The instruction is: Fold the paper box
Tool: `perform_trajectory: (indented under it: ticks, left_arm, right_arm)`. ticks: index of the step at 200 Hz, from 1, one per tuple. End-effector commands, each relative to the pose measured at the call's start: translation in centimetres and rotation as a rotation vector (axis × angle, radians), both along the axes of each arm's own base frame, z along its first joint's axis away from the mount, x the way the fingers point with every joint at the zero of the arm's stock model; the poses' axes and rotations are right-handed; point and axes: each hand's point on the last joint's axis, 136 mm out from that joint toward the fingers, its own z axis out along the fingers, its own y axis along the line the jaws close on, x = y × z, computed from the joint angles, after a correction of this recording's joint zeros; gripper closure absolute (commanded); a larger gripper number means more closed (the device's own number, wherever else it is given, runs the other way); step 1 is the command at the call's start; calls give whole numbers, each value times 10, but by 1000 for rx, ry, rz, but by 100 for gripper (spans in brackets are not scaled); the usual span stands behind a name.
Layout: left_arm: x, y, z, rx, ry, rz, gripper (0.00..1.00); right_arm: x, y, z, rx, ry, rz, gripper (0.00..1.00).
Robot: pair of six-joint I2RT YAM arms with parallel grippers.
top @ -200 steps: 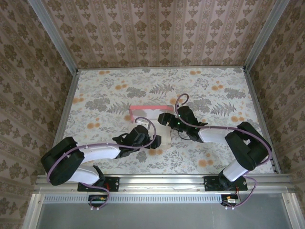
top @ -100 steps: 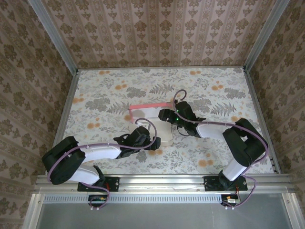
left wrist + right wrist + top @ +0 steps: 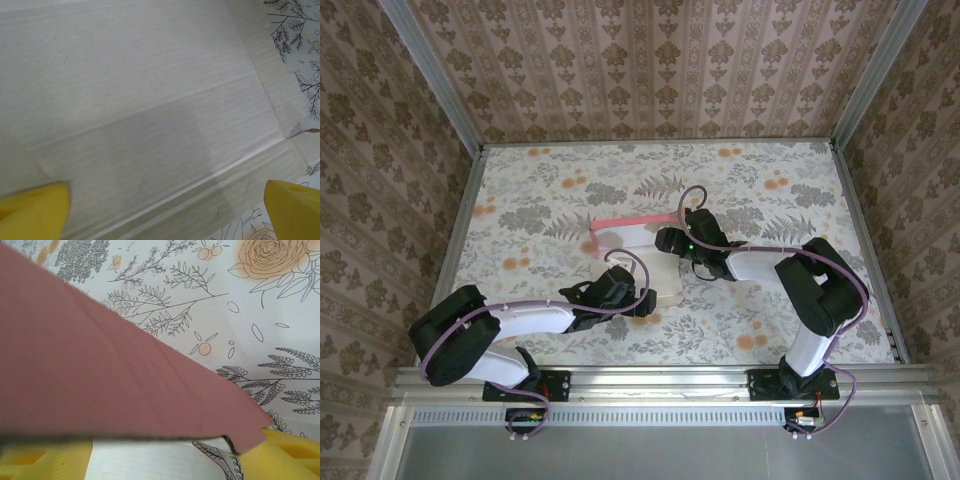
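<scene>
Paper box [image 3: 632,240] sits mid-table [image 3: 540,200]; left gripper [image 3: 162,207], jaws spread wide, hovers over its pale inside; right gripper [image 3: 167,455], jaws parted, meets a pink flap [image 3: 125,380], which could slip off and drop flat.

L arm [image 3: 510,322] low, elbow back, reaching in from the paper box's [image 3: 625,238] near side. L gripper [image 3: 650,298] over its near edge, jaws spread wide. R arm [image 3: 800,275] hooks in from box's right, R gripper [image 3: 665,240] at the right flap, jaws apart.
</scene>
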Motion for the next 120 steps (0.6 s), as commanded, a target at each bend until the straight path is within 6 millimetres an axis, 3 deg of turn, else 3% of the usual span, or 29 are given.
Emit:
perform_trajectory:
  ticks: [1,78,120]
  left_arm:
    - [-5,4,-8,34,28,14,0]
    - [-6,0,-10,41,30,5,0]
    - [-7,0,-12,47,33,1,0]
  right_arm:
    - [7,-5,-1,-32,-13,-21,23]
    - [12,4,-10,-1,1,6,24]
    - [9,12,-4,41,-12,35,26]
